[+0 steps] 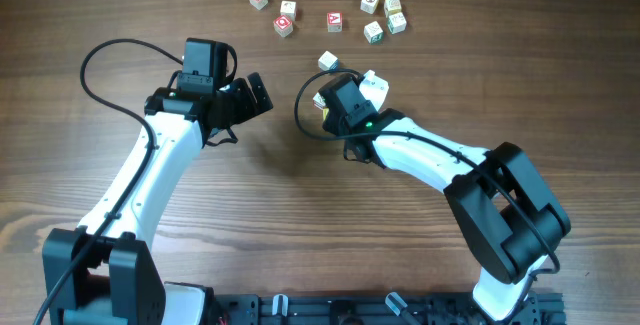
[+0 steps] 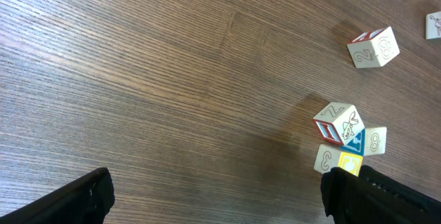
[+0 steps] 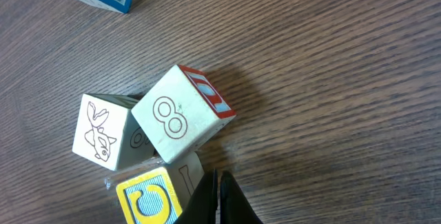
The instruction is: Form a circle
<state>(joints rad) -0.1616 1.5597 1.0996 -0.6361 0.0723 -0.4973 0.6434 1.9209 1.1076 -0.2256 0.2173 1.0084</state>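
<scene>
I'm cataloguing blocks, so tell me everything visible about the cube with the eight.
The cube with the 8 looks like pale wood: one face bears a thin outlined 8, a side face is red-framed. It sits tilted, leaning on the animal-drawing cube at its left, above the yellow-faced cube. The right gripper, jaws shut, points nearby.

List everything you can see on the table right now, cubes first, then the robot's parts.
scattered cubes: ten, pale with red or green faces, far side of the table
lone cube: one, whitish, between the scatter and the right arm's tip
cube cluster: at least three, whitish, one yellow, one red-edged, bunched at the right claw
table: one, brown wood grain
left claw: one, black, open, empty, left of the cluster
right claw: one, black, shut, tip beside the cluster
</scene>
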